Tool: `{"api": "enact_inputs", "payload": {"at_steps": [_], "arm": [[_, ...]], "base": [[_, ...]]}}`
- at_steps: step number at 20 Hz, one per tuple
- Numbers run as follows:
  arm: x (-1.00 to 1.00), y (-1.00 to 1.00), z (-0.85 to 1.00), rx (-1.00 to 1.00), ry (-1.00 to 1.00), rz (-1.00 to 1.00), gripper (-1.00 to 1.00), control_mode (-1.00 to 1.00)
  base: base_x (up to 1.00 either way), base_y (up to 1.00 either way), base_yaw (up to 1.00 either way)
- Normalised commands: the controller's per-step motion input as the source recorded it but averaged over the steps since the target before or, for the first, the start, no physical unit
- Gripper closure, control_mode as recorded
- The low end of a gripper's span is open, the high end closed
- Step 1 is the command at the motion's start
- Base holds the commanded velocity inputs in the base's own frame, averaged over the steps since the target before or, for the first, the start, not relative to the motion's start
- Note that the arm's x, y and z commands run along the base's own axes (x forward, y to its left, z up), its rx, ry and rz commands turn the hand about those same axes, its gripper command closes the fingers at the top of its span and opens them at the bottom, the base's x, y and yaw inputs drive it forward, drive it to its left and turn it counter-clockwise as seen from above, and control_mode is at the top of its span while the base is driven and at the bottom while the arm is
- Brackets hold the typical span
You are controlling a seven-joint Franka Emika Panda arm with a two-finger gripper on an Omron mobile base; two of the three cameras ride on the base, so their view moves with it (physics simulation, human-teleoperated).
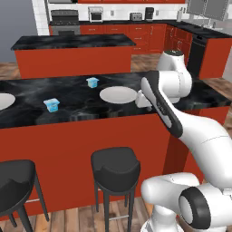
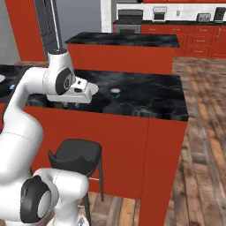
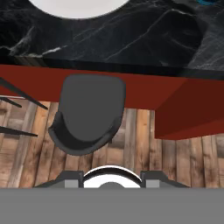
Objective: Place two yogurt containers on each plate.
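Observation:
A white plate [image 1: 118, 94] lies on the black marble counter [image 1: 68, 97], and its near rim [image 3: 78, 6] shows at the top of the hand view. A second plate [image 1: 3, 100] is cut by the left edge. Two light blue yogurt containers stand on the counter: one [image 1: 92, 82] behind the first plate, one [image 1: 52, 105] between the plates. A rounder tub with a dark base [image 2: 115, 92] stands further right. My gripper [image 2: 73, 104] hangs open and holds nothing, above the counter's front edge beside the first plate, pointing down.
Dark bar stools [image 1: 115, 170] [image 1: 13, 181] stand against the counter's red front; one [image 3: 87, 113] lies straight under the hand. A second red island [image 1: 72, 54] stands behind. To the right the counter ends over wooden floor [image 2: 203, 132].

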Motion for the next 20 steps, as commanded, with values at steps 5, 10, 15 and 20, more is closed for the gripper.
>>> {"api": "enact_inputs", "payload": {"at_steps": [5, 10, 15, 20], "arm": [[-0.66, -0.13, 0.0, 0.0, -0.07, 0.0, -1.0, -1.0], [-0.05, -0.47, -0.04, -0.05, 0.0, -0.02, -1.0, -1.0], [0.61, -0.65, 0.1, -0.01, -0.05, -0.11, -1.0, -1.0], [0.65, -0.28, 0.41, 0.0, -0.02, -0.15, -1.0, -1.0]], "base": [[0.0, 0.0, 0.0], [0.0, 0.0, 0.0], [0.0, 0.0, 0.0], [0.0, 0.0, 0.0]]}}
